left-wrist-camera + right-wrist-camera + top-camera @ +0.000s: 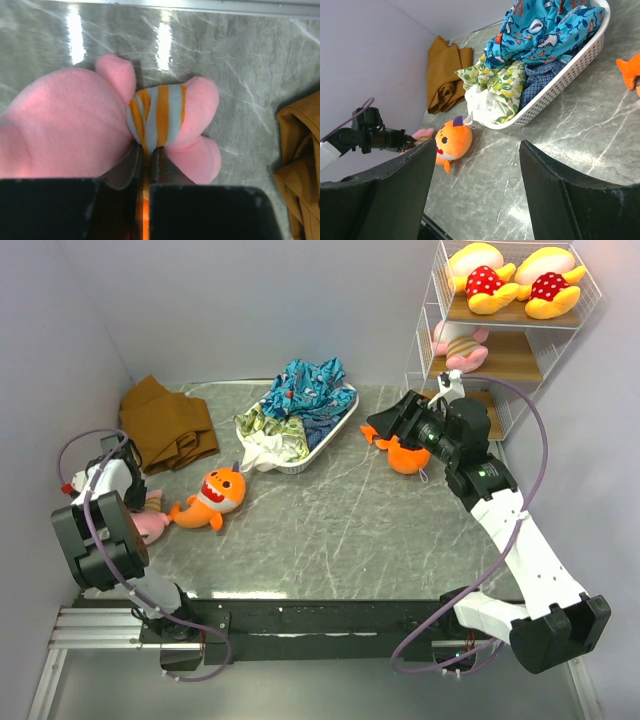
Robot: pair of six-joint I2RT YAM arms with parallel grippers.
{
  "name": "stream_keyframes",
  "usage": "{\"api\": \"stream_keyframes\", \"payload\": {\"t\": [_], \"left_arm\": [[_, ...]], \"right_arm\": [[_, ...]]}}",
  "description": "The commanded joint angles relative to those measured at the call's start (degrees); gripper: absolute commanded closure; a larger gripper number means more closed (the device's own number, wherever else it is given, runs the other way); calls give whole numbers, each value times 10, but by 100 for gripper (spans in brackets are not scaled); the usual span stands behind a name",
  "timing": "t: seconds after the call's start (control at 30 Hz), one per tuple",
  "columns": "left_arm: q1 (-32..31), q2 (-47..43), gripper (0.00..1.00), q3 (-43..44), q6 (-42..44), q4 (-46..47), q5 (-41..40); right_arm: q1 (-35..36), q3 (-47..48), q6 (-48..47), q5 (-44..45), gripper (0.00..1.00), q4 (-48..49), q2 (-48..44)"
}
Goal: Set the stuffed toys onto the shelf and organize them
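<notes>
We see the left fingers [159, 167] pinched shut on a pink toy [70, 125], gripping a fold of its belly, which is striped orange and pale blue. This toy lies on the desk [330, 530] at the far left side, near the brown cloth [165, 425]. It is soft pink plush with rounded limbs. Its face does not show in the left wrist view, its body is cut off at the frame's edge, and from above most of it sits behind the left arm.

The right fingers [560, 200] are spread wide with nothing between them, hanging over an orange shark [405, 457] just in front of the shelf [515, 358]. The arm covers much of that shark, and the right wrist view catches only a fin.

A second orange shark [212, 496] lies in the open, white teeth showing. On the shelf's top board sit a left yellow toy [485, 282] and a right yellow toy [550, 288], both with red, white-dotted bodies. A second pink toy [458, 345] lies on the middle board. The lowest board is largely hidden by the right arm.
</notes>
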Motion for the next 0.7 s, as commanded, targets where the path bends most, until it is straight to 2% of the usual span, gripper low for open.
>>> {"api": "stream_keyframes", "payload": {"t": [0.0,0.17,0.27,0.3,0.4,0.43,0.5,0.53,0.57,0.63,0.67], "left_arm": [[10,-63,99,14,21,-57,-10],[10,-158,99,77,65,-65,-24],[10,-227,99,91,95,-37,9],[10,-268,99,87,103,2,32],[10,-357,99,46,152,92,171],[10,-381,99,30,172,162,268],[9,-444,99,-30,188,262,375],[9,-460,99,-51,182,349,429],[7,-473,99,-84,174,381,499],[-3,-501,99,-113,143,448,560],[-9,-507,99,-142,130,511,605]], "right_arm": [[4,11,-8,3,26,2,-27],[5,24,-16,-15,26,-15,-36],[5,33,-17,-39,26,-12,-39],[5,36,-12,-49,26,-6,-38],[5,44,-2,-104,26,7,-31],[6,51,3,-133,26,14,-28],[10,62,6,-157,26,13,-14],[17,73,4,-167,26,11,-9],[22,77,0,-179,26,7,-5],[33,78,-15,-192,26,15,2],[46,74,-18,-198,26,23,3]]}}
